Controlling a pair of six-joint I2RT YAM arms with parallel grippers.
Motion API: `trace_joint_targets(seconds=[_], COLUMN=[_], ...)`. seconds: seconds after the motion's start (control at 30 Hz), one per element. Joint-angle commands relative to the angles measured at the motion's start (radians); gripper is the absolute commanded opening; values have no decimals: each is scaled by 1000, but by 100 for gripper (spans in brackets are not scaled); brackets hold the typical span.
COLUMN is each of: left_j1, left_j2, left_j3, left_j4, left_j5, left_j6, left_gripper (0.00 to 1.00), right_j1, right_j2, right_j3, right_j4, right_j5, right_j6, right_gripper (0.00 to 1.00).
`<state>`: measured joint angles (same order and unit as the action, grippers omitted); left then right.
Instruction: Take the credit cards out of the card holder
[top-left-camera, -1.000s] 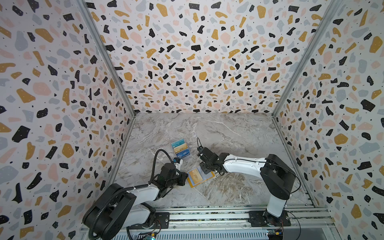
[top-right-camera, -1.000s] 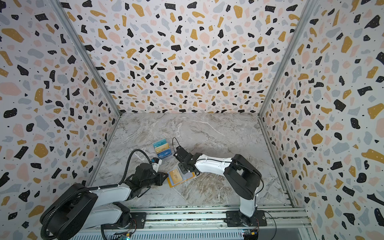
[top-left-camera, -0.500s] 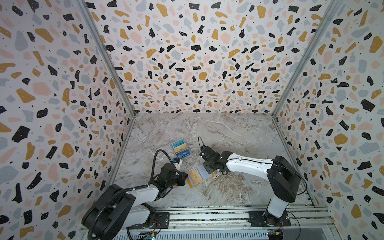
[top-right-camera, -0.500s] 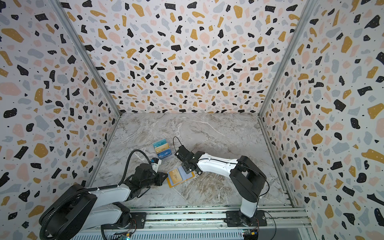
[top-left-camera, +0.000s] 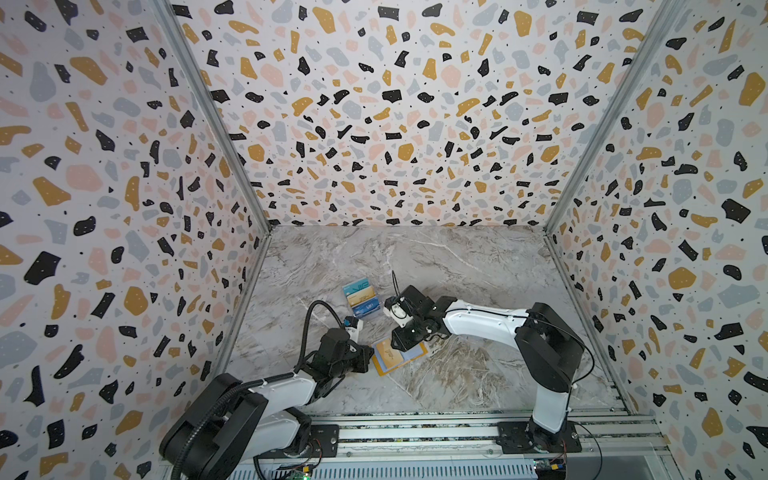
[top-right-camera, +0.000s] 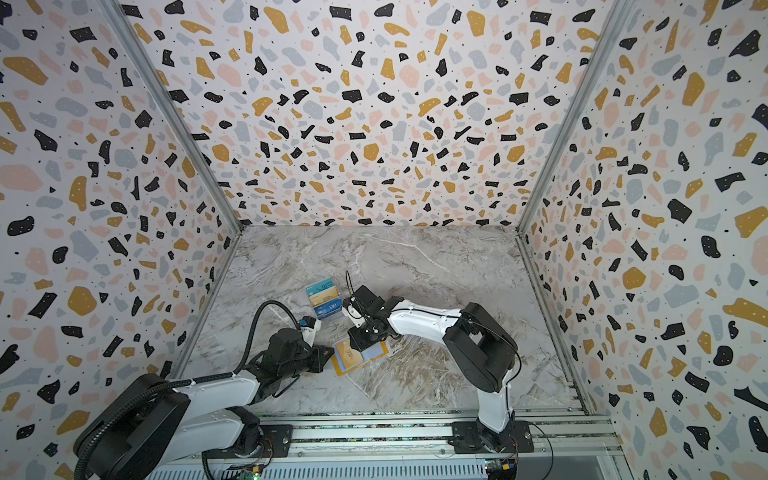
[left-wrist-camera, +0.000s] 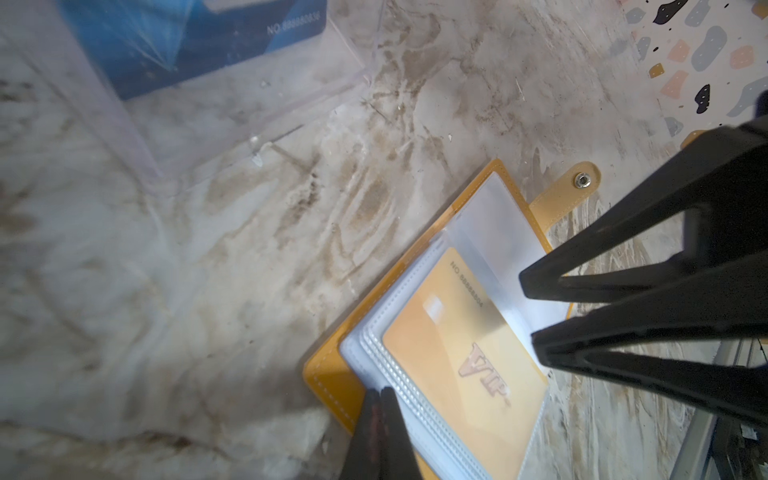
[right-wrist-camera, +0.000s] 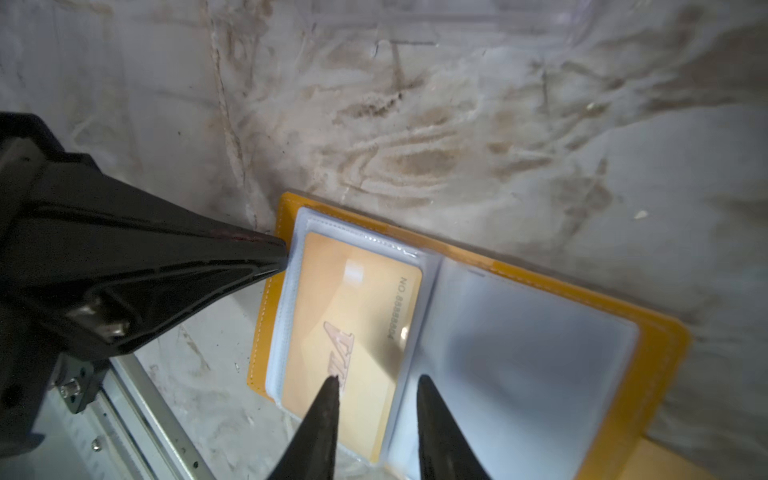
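- The card holder (top-left-camera: 380, 369), a mustard wallet with clear sleeves, lies open on the marble table (top-left-camera: 457, 266) between the arms; a gold card (right-wrist-camera: 353, 316) lettered VIP sits in the sleeve on the page nearer the left arm
- Three other credit cards (top-left-camera: 361, 298), teal, beige-gold and dark blue, stand in a clear stand (left-wrist-camera: 249, 116) farther back, so the gold one looks like the card in hand
- The left gripper (right-wrist-camera: 284, 255) has its fingers together, tips at the outer edge of the sleeves; whether film is nipped between them I cannot tell, but it looks placed as the anchor
- The right gripper (right-wrist-camera: 378, 378) hangs over the card, fingers apart and empty, one tip above the card's face, the other above the empty page past its spine-side edge
- To do it well: catch that free edge, close on the card alone and not the sleeve film, then draw it toward the spine, flat and in line with the pocket
- The left arm should pin the holder, or the whole wallet will likely slide along with the card
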<state>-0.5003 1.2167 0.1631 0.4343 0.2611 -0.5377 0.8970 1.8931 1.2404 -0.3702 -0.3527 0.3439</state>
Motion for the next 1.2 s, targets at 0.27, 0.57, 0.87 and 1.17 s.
trace_joint_targets(seconds=[0.27, 0.57, 0.87, 1.17], left_j1=[-2, -2, -3, -6], left_j2=[4, 1, 1, 1], left_j3=[-19, -20, -22, -25], left_j4=[-20, -20, -21, -23], left_j5=[-11, -6, 0, 13], left_j6=[2, 1, -1, -4], left_gripper=[0, 0, 0, 0], right_j1=[-47, -66, -86, -104], right_j2=[25, 57, 75, 73], right_j3=[-27, -43, -63, -75], right_j4=[9, 32, 82, 138], right_j5=[-147, -246, -363, -422], right_j6=[32, 33, 43, 68], right_gripper=[32, 31, 28, 26])
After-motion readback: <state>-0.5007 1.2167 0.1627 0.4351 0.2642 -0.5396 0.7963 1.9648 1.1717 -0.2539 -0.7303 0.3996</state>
